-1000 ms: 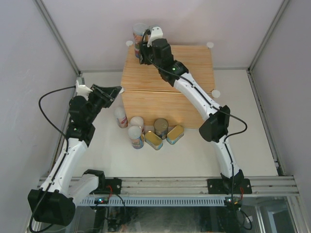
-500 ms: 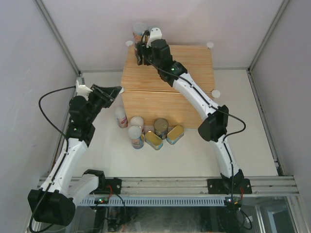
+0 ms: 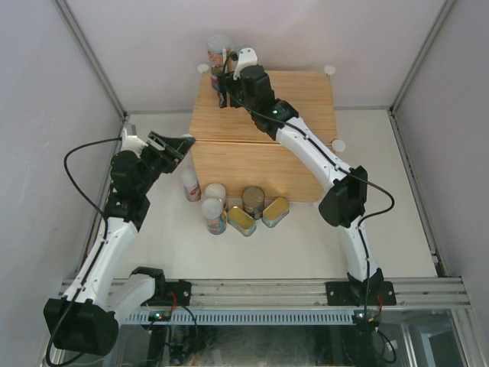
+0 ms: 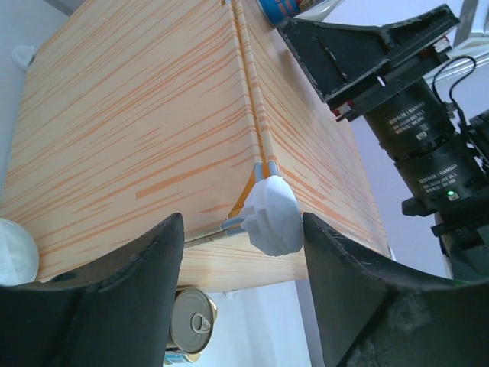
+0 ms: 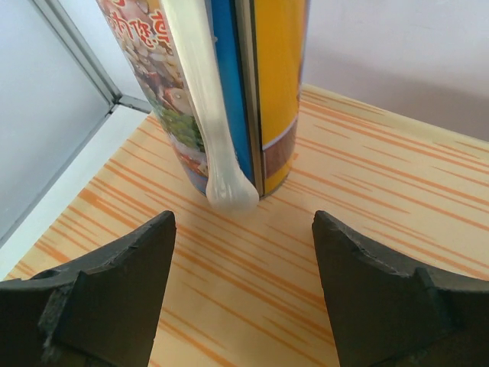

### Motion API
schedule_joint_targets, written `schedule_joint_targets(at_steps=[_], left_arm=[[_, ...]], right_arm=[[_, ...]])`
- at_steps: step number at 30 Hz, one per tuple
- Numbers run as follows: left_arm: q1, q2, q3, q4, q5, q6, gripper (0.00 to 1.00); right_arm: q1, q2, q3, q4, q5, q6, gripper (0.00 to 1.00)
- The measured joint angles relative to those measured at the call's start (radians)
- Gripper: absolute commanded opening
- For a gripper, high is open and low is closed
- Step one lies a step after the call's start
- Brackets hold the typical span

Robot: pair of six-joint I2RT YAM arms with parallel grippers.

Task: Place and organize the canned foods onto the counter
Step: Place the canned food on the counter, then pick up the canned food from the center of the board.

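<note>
One tall can [image 3: 218,52] with a colourful label stands upright on the back left corner of the wood-grain counter [image 3: 290,103]. My right gripper [image 3: 227,79] is open just in front of it; in the right wrist view the can [image 5: 229,92] stands beyond the open gripper [image 5: 243,283], untouched. Several other cans stand on the table before the counter: white-lidded ones [image 3: 189,183] [image 3: 214,215], a dark metal-topped one [image 3: 253,200] and two flat gold tins [image 3: 243,222] [image 3: 276,212]. My left gripper [image 3: 174,144] hangs open and empty by the counter's front left corner.
A white round connector [image 4: 273,215] at the counter's corner shows between the left jaws, with a pull-tab can [image 4: 191,319] below it. The right arm [image 4: 412,130] reaches across the counter top. Grey walls and metal frame rails enclose the table.
The right gripper has opened off the tall can and drawn back slightly, leaving it standing. The left gripper has gone from shut to open and shifted a little.
</note>
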Motion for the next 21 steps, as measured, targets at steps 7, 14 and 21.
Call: schedule_joint_targets(at_steps=[7, 14, 21], left_arm=[[0.000, -0.003, 0.004, -0.026, -0.004, 0.005, 0.73], [0.000, -0.053, 0.023, -0.090, -0.053, 0.023, 0.80], [0.000, -0.188, 0.043, -0.175, -0.141, 0.069, 0.83]], right_arm=[[0.012, -0.091, -0.095, 0.000, 0.025, -0.009, 0.72], [0.039, -0.195, -0.192, 0.000, 0.055, -0.032, 0.73], [0.100, -0.345, -0.290, -0.003, 0.094, -0.064, 0.72]])
